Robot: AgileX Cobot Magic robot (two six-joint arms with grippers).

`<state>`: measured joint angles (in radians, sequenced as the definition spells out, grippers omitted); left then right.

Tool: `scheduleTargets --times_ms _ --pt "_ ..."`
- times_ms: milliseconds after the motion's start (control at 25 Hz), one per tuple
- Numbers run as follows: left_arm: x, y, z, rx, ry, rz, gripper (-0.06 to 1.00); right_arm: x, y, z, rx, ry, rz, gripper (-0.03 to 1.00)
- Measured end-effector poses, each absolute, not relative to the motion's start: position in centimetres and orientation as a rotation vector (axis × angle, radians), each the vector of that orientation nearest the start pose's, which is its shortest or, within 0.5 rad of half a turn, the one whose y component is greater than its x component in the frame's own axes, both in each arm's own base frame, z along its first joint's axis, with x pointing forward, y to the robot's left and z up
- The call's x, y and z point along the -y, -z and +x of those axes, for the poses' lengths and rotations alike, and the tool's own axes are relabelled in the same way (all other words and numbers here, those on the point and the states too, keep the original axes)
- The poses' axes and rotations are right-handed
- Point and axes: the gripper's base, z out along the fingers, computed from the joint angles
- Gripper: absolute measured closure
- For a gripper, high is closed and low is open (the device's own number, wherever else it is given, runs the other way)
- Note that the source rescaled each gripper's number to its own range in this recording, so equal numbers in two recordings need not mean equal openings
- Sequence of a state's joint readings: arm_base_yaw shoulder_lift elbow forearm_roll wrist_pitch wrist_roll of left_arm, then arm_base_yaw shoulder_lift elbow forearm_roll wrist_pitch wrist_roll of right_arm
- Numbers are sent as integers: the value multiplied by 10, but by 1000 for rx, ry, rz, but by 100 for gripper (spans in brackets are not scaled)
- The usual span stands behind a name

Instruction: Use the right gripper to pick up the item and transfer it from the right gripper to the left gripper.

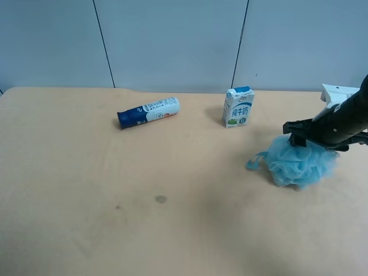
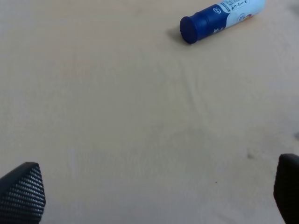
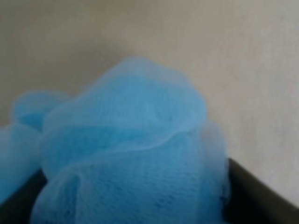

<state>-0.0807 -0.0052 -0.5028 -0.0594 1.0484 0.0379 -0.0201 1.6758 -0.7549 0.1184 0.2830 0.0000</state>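
Right gripper (image 1: 296, 135) is down on top of the bath pouf (image 1: 299, 163), which sits on the table (image 1: 115, 218) near the exterior high view's right edge, in front of the milk carton (image 1: 238, 107) and apart from it. Right wrist cam: jaws well apart, mesh bulging up between them and touching both fingers (image 3: 254, 193). It reads to me as straddling, not clamped. Plan: close fully, since the mesh will compress a lot, and bite deep into the core, not just the outer ruffles or the loose tail on the carton side, or it will slip out on the lift. Lift straight up, then carry toward centre. Left gripper (image 2: 154, 191) hangs over bare table, jaws wide open, holding nothing, with the blue-and-white tube (image 2: 219, 16) lying well beyond it. Keep that one open for the handover.
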Motion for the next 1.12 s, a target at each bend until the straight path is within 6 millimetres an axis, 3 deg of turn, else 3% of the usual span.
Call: scheduleTargets --times_ms 200,280,680,920,1120 --pt "4 -279 -6 -2020 98 122 -6 3 -148 294 -2669 -63 140 79" --pt "4 -279 -6 -2020 98 122 -6 3 -148 295 -2659 -60 133 89" --pt "4 -279 -6 -2020 98 122 -6 4 -154 297 -2613 -57 133 95" --pt "4 -279 -6 -2020 98 122 -6 3 -185 294 -2491 -59 124 95" --pt "4 -279 -6 -2020 98 122 -6 -16 -218 285 -2372 -87 27 95"
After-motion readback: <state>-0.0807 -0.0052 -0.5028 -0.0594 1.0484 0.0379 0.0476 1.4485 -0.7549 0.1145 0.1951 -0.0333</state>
